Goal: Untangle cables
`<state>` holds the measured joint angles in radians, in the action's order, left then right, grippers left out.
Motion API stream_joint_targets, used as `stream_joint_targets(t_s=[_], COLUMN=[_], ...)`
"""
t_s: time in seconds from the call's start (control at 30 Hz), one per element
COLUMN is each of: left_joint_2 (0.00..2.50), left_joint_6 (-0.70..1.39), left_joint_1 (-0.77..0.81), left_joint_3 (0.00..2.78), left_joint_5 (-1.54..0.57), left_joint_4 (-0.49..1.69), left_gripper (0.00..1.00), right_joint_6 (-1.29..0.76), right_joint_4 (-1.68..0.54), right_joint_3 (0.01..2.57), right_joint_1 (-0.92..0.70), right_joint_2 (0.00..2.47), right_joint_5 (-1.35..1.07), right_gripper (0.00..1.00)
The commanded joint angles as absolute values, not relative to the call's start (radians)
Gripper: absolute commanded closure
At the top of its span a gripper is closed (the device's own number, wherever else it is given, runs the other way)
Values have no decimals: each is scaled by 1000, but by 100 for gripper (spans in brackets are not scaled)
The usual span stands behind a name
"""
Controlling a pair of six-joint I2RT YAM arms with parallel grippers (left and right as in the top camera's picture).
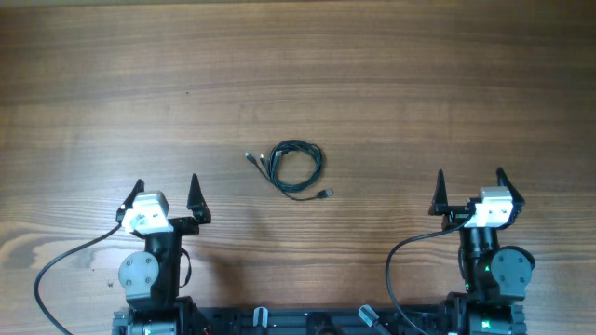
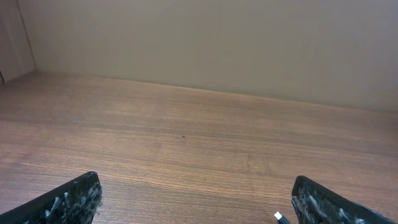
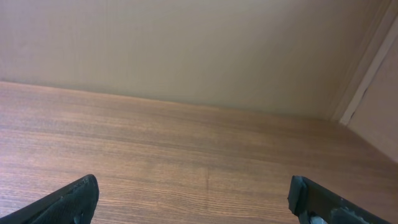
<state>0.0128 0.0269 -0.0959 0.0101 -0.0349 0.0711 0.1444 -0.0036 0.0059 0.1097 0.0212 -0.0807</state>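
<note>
The cables (image 1: 296,167) lie as one small coiled bundle of thin dark cord at the table's middle, with tiny plugs sticking out at the upper left and lower right. My left gripper (image 1: 166,189) stands open near the front left, well apart from the bundle. My right gripper (image 1: 470,184) stands open near the front right, also clear of it. In the left wrist view the left gripper (image 2: 196,193) holds nothing, and a small white plug tip (image 2: 278,216) shows by the right finger. The right wrist view shows the right gripper (image 3: 193,190) over bare wood.
The wooden table (image 1: 298,74) runs wide on all sides of the bundle. A plain beige wall (image 2: 211,43) rises behind its far edge. Thick black arm cables (image 1: 56,265) trail by both arm bases at the front edge.
</note>
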Motion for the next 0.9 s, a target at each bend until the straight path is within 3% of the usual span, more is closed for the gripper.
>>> stream_joint_targets(t_s=[0.0,0.87], left_joint_2=[5,5], left_joint_6=[11,11], left_joint_1=[-89,-89], left_joint_3=[6,6], left_joint_5=[-43,-43], left_joint_4=[76,76], left_gripper=[1,0], right_joint_6=[157,157], right_joint_4=[-3,-3], right_joint_3=[8,8], right_joint_1=[104,104], right_joint_2=[7,7], right_joint_5=[-67,-67], right_gripper=[0,0])
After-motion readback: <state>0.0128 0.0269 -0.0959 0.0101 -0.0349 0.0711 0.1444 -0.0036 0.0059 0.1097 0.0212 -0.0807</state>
